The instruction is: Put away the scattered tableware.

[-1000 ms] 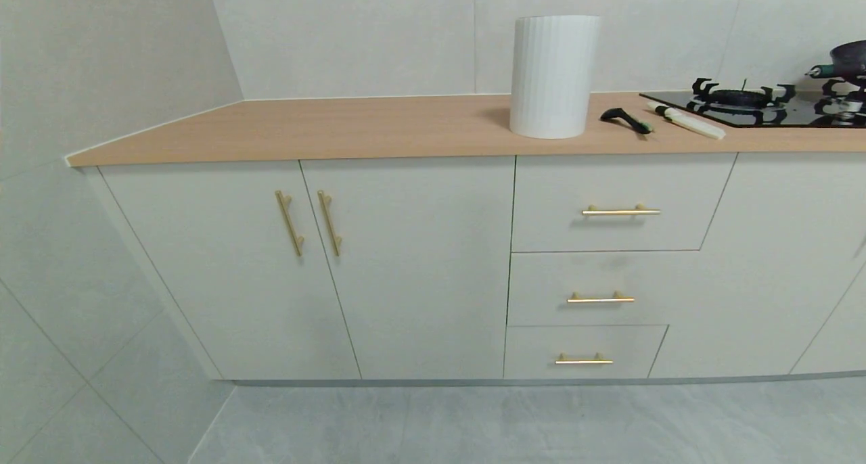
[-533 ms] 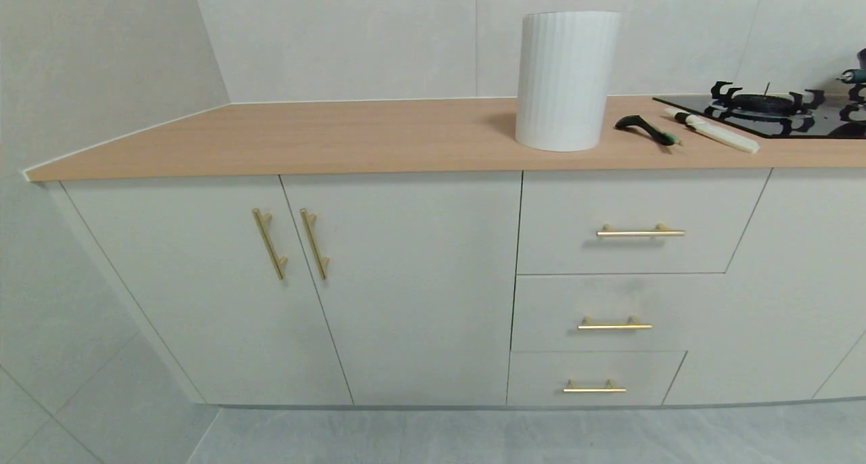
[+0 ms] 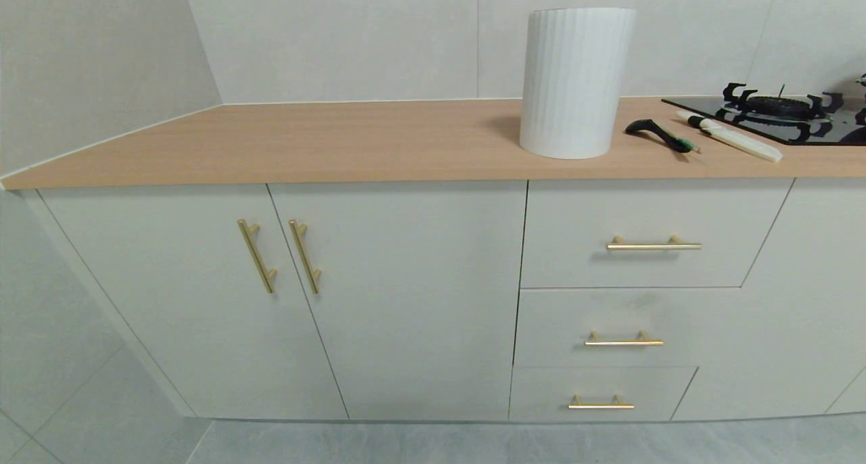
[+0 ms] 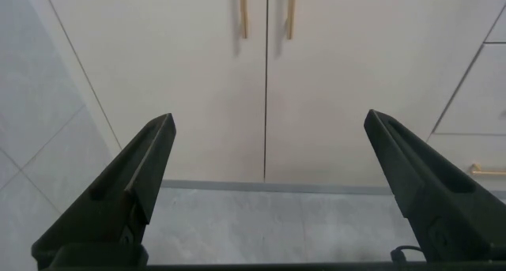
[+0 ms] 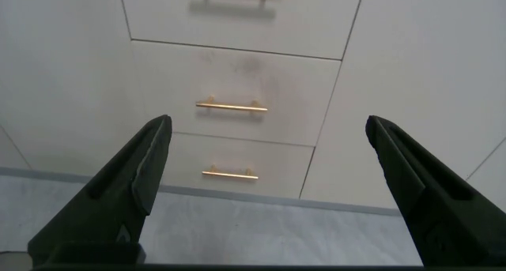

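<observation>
On the wooden countertop stands a tall white ribbed container. Right of it lie a black-handled utensil with a green tip and a cream-coloured knife. My left gripper hangs open and empty low before the two cabinet doors. My right gripper is also open and empty, facing the lower drawers.
A black gas hob sits at the counter's right end. Below the counter are double doors with gold handles and three stacked drawers. A tiled wall closes the left side; grey floor lies in front.
The whole head view has shifted: the counter and cabinets now look larger and sit lower and spread further outward, so the camera has moved closer. Nothing on the counter has moved.
</observation>
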Robot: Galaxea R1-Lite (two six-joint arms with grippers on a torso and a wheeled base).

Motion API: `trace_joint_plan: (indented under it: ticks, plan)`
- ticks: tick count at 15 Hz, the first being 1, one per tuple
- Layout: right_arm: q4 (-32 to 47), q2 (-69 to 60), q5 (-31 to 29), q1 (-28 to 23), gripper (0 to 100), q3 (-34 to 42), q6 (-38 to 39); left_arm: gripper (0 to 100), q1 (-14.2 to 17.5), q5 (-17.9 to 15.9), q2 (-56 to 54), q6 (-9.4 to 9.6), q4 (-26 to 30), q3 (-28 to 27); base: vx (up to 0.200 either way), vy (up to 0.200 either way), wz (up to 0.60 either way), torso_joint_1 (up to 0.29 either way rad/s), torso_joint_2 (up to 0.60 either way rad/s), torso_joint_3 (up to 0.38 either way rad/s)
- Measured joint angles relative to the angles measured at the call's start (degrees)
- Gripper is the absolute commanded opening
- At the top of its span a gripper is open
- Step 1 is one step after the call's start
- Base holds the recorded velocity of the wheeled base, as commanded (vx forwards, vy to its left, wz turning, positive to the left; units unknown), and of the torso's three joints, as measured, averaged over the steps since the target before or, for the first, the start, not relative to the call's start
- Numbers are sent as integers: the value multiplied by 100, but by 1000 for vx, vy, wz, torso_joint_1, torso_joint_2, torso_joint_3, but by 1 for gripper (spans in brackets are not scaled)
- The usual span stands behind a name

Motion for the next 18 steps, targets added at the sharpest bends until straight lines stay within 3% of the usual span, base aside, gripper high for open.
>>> trace_joint_plan:
  ticks: [3,7,18]
  plan:
    - [-11,33,59,0,100,-44,5,100,0,0,0,0,0,0,0,0,0,0,0,0]
    - [-2,813,272,121,100,-864,44,100,0,0,0,-1,2,0,0,0,0,0,0,0]
    - [-296,6811,800,297,100,-3185,90,100,-4,0,0,-6,2,0,0,0,0,0,0,0]
